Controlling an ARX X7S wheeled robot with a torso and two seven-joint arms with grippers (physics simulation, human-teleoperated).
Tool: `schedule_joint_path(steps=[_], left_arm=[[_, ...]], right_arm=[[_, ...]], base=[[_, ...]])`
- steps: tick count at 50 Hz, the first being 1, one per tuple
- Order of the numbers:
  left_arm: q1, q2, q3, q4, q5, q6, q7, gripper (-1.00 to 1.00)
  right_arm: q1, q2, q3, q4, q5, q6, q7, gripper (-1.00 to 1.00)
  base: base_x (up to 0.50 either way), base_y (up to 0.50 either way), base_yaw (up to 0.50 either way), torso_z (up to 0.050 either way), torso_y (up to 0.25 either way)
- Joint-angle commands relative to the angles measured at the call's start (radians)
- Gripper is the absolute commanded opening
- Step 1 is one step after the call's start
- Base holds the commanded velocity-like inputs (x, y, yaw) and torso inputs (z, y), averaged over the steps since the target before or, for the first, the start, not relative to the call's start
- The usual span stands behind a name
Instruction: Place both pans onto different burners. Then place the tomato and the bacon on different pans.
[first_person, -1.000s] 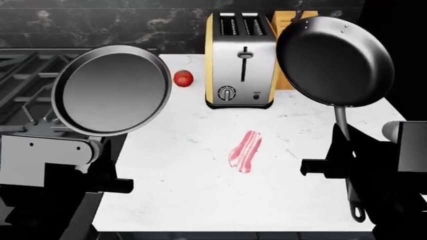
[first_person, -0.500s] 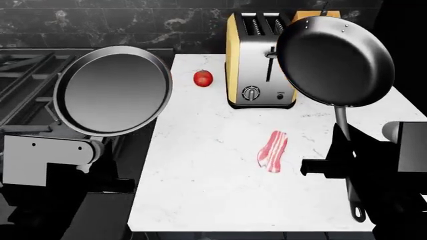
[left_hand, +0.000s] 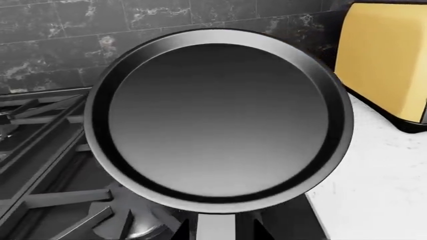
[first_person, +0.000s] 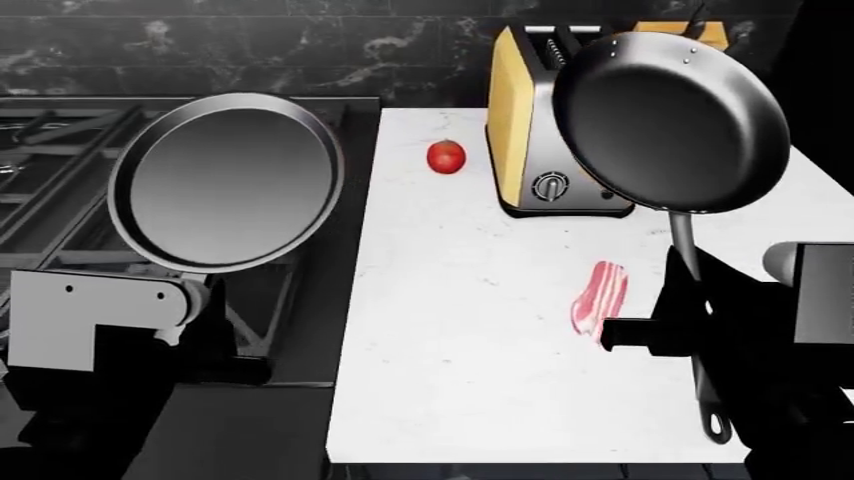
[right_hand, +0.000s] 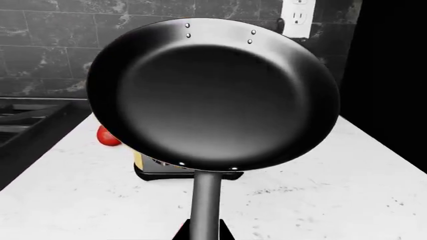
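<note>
My left gripper (first_person: 187, 292) (left_hand: 217, 229) is shut on the handle of the flat low-rimmed pan (first_person: 227, 180) (left_hand: 217, 120). It holds the pan tilted up over the edge of the range, above a burner (left_hand: 137, 222) and its black grates (first_person: 54, 150). The right gripper (first_person: 687, 322) (right_hand: 203, 232) is shut on the long handle of the deeper pan (first_person: 667, 120) (right_hand: 213, 95), raised above the white counter. The tomato (first_person: 446, 157) (right_hand: 107, 136) sits on the counter near the toaster. The bacon (first_person: 598, 297) lies flat on the counter beside my right arm.
A yellow and steel toaster (first_person: 547, 130) (left_hand: 387, 60) stands at the back of the white counter (first_person: 454, 350), with a wooden block (first_person: 681, 32) behind it. A dark tiled wall (left_hand: 60, 40) runs behind the range and counter, with an outlet (right_hand: 298, 15) on it.
The head view has shifted left: the tomato, bacon and toaster slid right in it and more of the range shows. Both pans stay held as before.
</note>
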Motion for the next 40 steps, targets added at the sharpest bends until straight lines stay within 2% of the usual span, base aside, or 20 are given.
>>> schedule_joint_path(steps=[1,40], left_arm=[[-0.025,-0.001,-0.046,0.007,0.053,0.016,0.006,-1.0],[-0.045,-0.009,-0.032,0.0,0.061,0.026,0.011,-1.0]], right_arm=[[0.022,-0.001,0.024,-0.005,-0.038,-0.003,0.006,-1.0],[0.023,-0.015,-0.003,0.009,-0.068,-0.009,-0.012,-1.0]], base=[[0.0,0.19,0.0,0.0,0.011],[0.0,0.25,0.0,0.001,0.004]])
